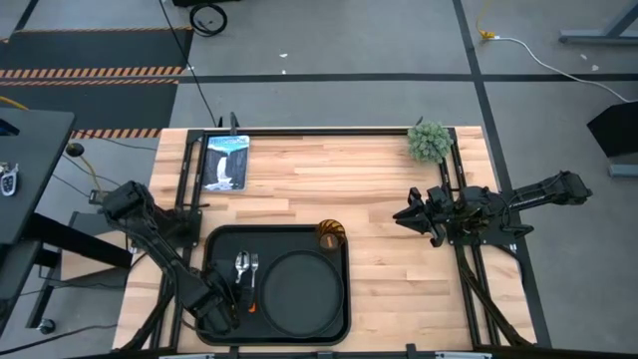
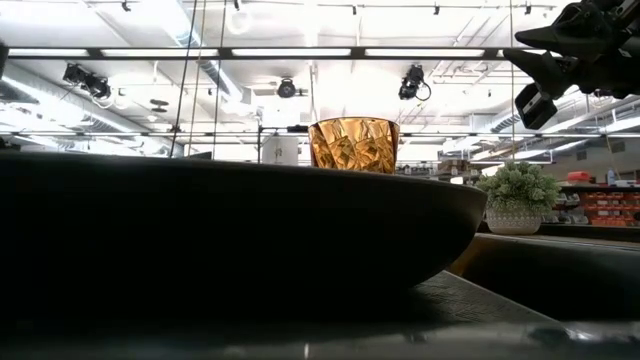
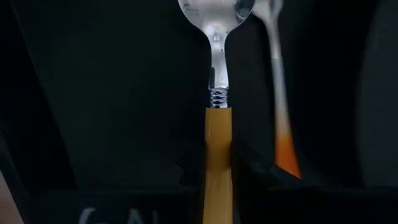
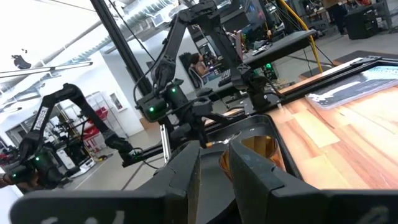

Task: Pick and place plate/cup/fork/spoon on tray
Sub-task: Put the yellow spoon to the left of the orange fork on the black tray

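The black tray [image 1: 217, 249] lies at the table's near edge, left of the middle. The black plate [image 1: 299, 289] lies flat on its right half. The amber cup [image 1: 330, 234] stands upright in the tray's far right corner and also shows in the low view [image 2: 353, 145]. The spoon [image 1: 241, 265] and the fork [image 1: 253, 267] lie side by side on the tray's left half, heads toward the far edge. My left gripper [image 1: 227, 307] is over the tray's near left part, shut on the spoon [image 3: 217, 37]. My right gripper [image 1: 407, 216] hangs above the table's right side, partly open and empty. My left gripper pinches the spoon's orange handle [image 3: 217, 143] between its two fingers, behind the silver collar. The fingers come from the table's near side and lie along the spoon. The bowl [image 3: 214, 15] points to the far edge. Whether the spoon is lifted off the tray, I cannot tell.
A small blue-white picture panel [image 1: 224, 161] lies flat at the far left of the table. A potted green plant [image 1: 430, 142] stands at the far right. Bare wood lies between the tray and my right arm.
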You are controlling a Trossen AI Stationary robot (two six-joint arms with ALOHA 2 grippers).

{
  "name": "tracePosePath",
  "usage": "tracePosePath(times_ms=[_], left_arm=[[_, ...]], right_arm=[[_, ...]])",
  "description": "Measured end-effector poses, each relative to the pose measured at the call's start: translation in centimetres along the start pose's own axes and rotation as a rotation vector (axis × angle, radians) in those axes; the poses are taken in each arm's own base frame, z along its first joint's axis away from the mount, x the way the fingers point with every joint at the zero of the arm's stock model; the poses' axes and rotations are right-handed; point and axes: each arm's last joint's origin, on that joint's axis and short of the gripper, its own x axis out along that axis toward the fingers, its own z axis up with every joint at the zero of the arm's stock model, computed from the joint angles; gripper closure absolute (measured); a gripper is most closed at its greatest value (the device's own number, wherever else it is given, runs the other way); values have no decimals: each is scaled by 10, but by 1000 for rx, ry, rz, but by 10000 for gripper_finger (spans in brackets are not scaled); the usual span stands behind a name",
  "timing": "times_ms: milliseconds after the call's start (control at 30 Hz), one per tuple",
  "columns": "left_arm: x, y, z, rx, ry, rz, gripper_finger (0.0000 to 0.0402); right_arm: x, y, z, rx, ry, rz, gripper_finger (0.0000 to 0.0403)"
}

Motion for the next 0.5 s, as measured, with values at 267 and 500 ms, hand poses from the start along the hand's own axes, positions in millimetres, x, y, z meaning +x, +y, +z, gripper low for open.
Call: tracePosePath(times_ms=[267, 500], left_arm=[[8, 0, 0, -1, -27, 33, 345], [16, -2, 5, -15, -65, 72, 344]], right_arm=[[0, 0, 0, 0, 0, 0, 312], [0, 0, 0, 0, 0, 0, 312]])
